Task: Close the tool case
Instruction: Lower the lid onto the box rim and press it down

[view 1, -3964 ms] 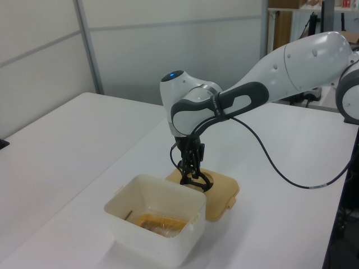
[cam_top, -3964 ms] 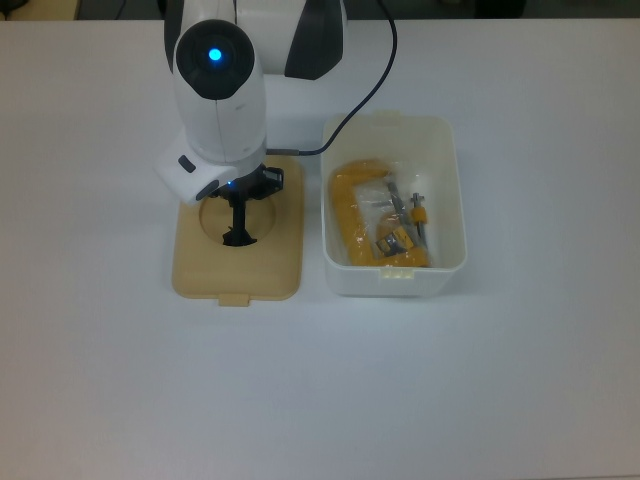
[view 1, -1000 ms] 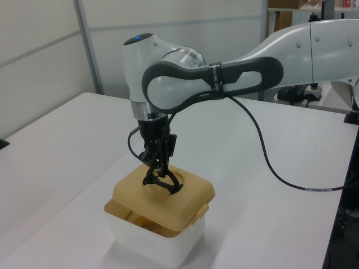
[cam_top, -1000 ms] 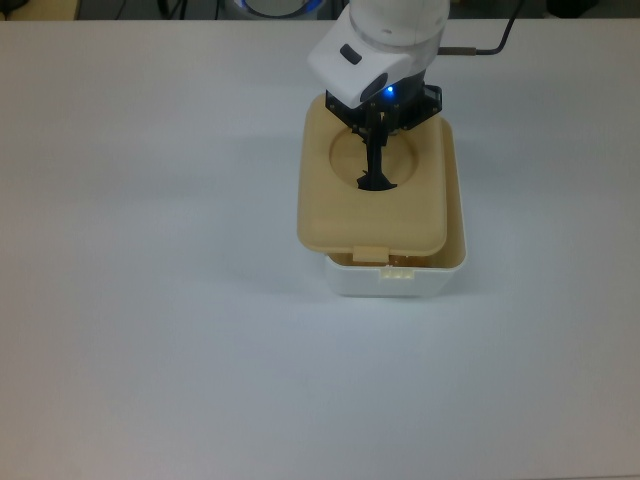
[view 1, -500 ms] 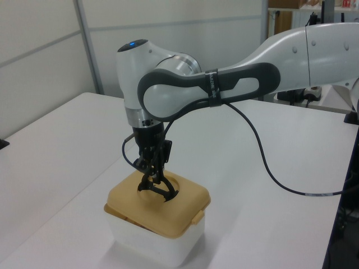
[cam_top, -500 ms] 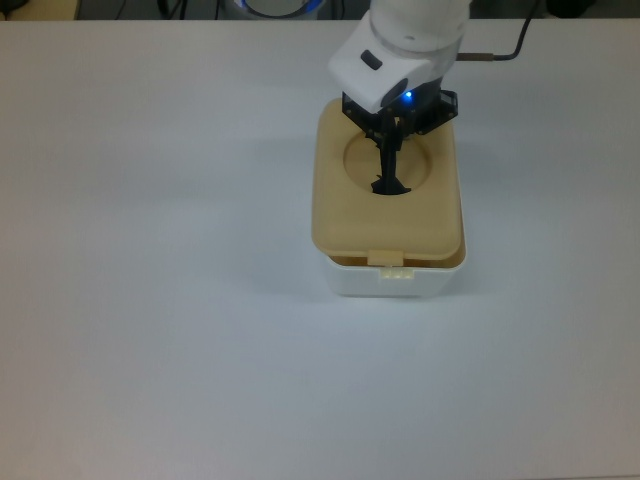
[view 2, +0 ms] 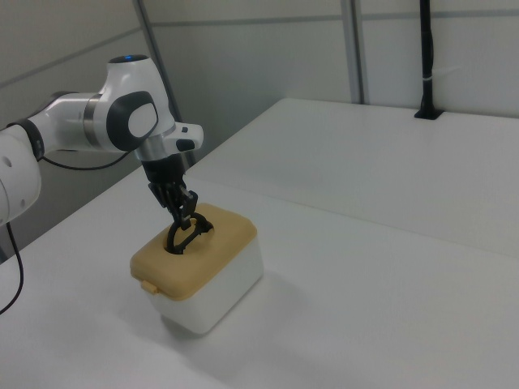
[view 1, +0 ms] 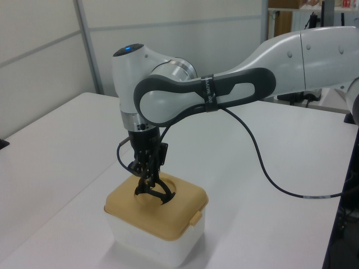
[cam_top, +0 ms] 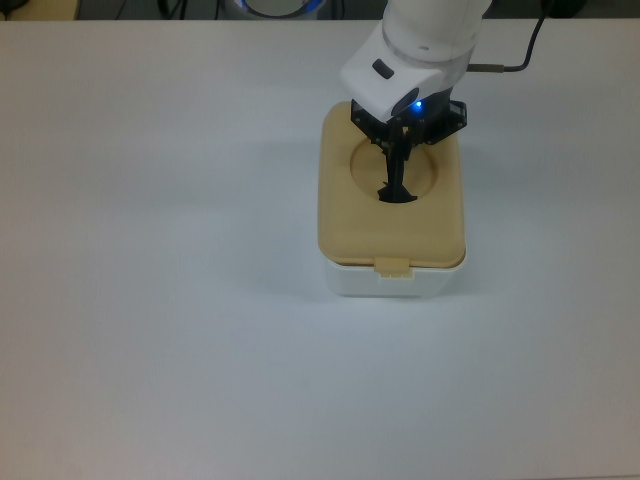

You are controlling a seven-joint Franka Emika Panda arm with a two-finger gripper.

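We see the tan lid (cam_top: 392, 215) sitting squarely over the white tub (cam_top: 390, 282) in the upper right of the top view, latch tab (cam_top: 391, 266) at the lower edge. Our gripper (cam_top: 398, 178) reaches into the round recess, pinched closed on the black handle (view 1: 152, 191) there, on the white table (cam_top: 160, 300).

Tan lid (view 1: 168, 216) sits on white tub (view 1: 151, 244). Gripper (view 1: 150, 182) closed on black handle (view 1: 154, 192) in lid's round recess. White table (view 1: 50, 157) beneath.
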